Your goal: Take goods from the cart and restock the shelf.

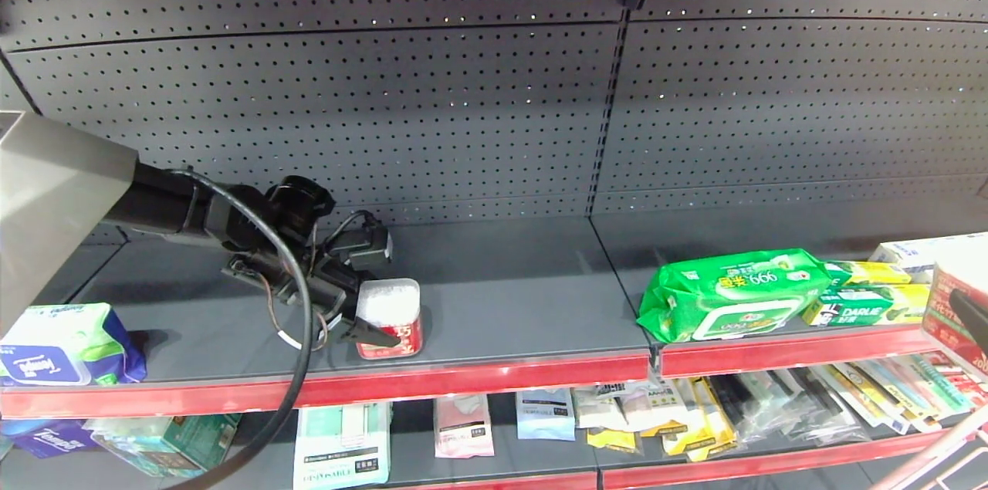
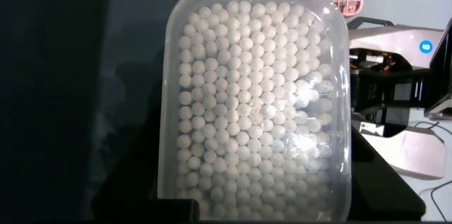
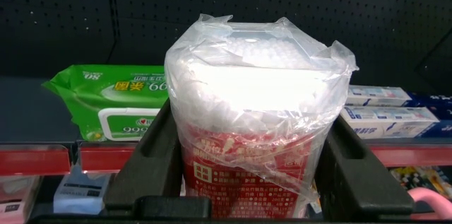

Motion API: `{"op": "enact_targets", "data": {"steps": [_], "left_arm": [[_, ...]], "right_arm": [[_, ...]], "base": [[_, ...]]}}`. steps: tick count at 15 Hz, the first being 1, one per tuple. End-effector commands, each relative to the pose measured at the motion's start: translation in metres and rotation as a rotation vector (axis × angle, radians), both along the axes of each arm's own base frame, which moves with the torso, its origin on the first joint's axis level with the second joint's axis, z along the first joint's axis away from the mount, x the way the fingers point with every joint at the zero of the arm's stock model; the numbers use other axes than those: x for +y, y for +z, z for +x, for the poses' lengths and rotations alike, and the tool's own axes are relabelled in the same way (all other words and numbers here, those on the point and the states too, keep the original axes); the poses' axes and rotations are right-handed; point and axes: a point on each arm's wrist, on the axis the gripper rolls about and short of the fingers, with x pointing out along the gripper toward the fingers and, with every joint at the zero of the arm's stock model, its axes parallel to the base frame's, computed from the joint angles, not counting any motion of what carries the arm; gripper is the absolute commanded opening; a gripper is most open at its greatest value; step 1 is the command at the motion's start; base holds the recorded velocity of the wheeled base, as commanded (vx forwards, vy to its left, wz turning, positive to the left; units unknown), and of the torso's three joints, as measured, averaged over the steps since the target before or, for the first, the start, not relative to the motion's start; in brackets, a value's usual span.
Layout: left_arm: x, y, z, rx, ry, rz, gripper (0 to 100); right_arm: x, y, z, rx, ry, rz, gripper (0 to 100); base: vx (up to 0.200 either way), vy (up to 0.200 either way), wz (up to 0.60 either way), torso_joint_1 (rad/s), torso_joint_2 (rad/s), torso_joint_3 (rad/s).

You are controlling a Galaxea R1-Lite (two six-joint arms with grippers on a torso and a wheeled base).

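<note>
Left jaws clamp a swab tub (image 1: 390, 303) upright on the shelf (image 1: 502, 297); right jaws clamp a wrapped tub (image 3: 258, 118).

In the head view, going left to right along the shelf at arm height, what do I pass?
Blue-and-green tissue pack → clear plastic tub of white cotton swabs with a red label → green soft wet-wipes pack → yellow-and-green toothpaste boxes → red-and-white wrapped pack at the right edge.

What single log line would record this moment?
left gripper shut on swab tub | tub upright on shelf | right gripper shut on wrapped swab pack
</note>
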Motion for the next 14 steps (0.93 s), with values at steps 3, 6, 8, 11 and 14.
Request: {"op": "enact_targets", "data": {"steps": [3, 6, 8, 11, 14], "left_arm": [[-0.0025, -0.0052, -0.0001, 0.011, -0.009, -0.004, 0], [-0.0043, -0.0089, -0.0036, 0.03, -0.019, -0.009, 0], [-0.0041, -0.011, -0.0052, 0.038, -0.019, -0.009, 0], [-0.0042, -0.0121, -0.0047, 0.032, -0.02, -0.011, 0], [-0.004, -0.0128, -0.0057, 0.031, -0.024, -0.01, 0]], "right_arm": [[0.0001, 0.0001, -0.0002, -0.001, 0.001, -0.001, 0], [0.0, 0.0006, -0.0001, -0.003, 0.001, -0.001, 0], [0.0, 0.0004, 0.0002, -0.001, 0.001, -0.001, 0], [0.0, -0.0001, 0.0003, 0.002, 0.001, -0.001, 0], [-0.0001, 0.0, 0.0009, 0.003, 0.001, -0.001, 0]], "base": [[0.0, 0.0, 0.0, 0.0, 0.0, 0.0], [0.0, 0.0, 0.0, 0.0, 0.0, 0.0], [0.0, 0.0, 0.0, 0.0, 0.0, 0.0], [0.0, 0.0, 0.0, 0.0, 0.0, 0.0], [0.0, 0.0, 0.0, 0.0, 0.0, 0.0]]}}
